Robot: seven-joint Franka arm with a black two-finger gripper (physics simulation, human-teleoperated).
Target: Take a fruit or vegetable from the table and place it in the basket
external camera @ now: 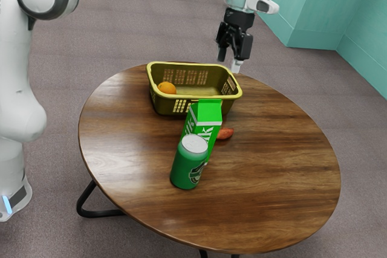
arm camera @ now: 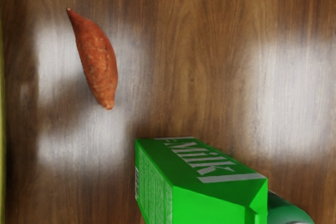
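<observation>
In the exterior view my gripper (external camera: 228, 61) is open, high up, and appears above the basket's back right corner. The yellow basket (external camera: 194, 96) stands on the round table, with an orange (external camera: 167, 87) inside toward its left end. A reddish sweet potato (external camera: 225, 133) lies on the wood, partly hidden by the milk carton. Seen from the hand, the whole sweet potato (arm camera: 96, 59) rests on the table apart from the milk carton, with nothing on it. A strip of the basket's yellow edge (arm camera: 1, 103) shows beyond the potato.
A green milk carton (external camera: 206, 117) stands upright beside the sweet potato, near the basket. The green can (external camera: 188, 164) is on the carton's near side in the exterior view. In the wrist view, the milk carton (arm camera: 205, 182) overlaps part of the can (arm camera: 286, 212). The round table (external camera: 275, 167) has a curved edge.
</observation>
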